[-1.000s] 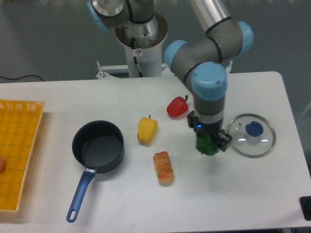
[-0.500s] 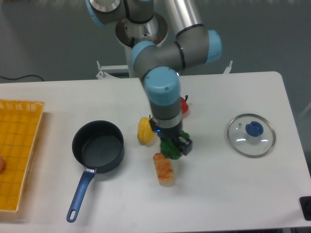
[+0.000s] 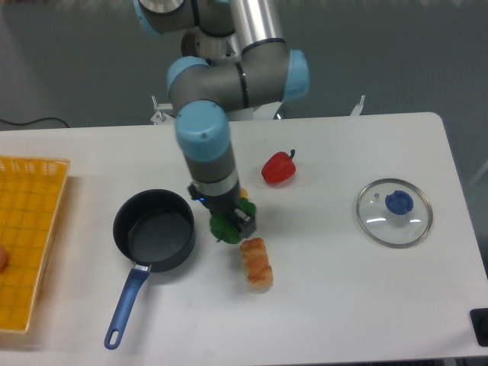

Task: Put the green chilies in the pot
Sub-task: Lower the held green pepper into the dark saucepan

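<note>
Now swung well leftward across the table (image 3: pixel 343 305), from beside the glass lid (image 3: pixel 394 212) a second ago, past the bread roll (image 3: pixel 257 263), to just right of the pot (image 3: pixel 155 229). Arm (image 3: pixel 206 145) carried along with its load, so transport nearly done by the look of it. Pot open and dark inside, blue handle trailing toward the near edge, nothing in it yet. Yellow pepper mostly hidden behind the wrist; red pepper (image 3: pixel 277 168) up and right of the pot, well apart. Gripper (image 3: pixel 228 226) with fingers clamped on the green chilies (image 3: pixel 223 226), held just beside the pot's right rim, not yet over the opening. Remaining, probably: a short shift left over the pot, then release.
</note>
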Controlling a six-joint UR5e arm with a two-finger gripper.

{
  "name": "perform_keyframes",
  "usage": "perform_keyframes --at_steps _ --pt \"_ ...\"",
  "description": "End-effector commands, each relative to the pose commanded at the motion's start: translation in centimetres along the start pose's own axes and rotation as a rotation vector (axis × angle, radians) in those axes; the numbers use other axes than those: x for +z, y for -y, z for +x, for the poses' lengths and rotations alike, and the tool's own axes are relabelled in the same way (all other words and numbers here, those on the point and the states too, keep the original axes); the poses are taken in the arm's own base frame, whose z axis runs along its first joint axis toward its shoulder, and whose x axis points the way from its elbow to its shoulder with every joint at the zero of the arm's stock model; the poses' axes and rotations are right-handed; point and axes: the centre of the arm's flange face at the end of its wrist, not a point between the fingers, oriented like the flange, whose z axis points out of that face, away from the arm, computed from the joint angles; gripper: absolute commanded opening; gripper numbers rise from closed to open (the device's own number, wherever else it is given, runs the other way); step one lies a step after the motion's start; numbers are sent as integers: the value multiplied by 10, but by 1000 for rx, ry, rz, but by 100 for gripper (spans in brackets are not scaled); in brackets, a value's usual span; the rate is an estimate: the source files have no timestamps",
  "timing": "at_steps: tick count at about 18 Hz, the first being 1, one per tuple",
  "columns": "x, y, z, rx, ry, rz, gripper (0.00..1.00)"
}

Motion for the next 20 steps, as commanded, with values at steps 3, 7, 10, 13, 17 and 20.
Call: perform_keyframes --at_steps 3,7,10,13,17,20 --pt "-6 9 22 -10 3 11 72" --pt "-2 21 47 -26 -2 7 72" --pt "2 28 63 -38 -7 0 72" --pt "7 33 75 -39 -3 5 72" --pt "12 40 81 -66 11 22 72" --pt "18 44 84 -66 10 22 72"
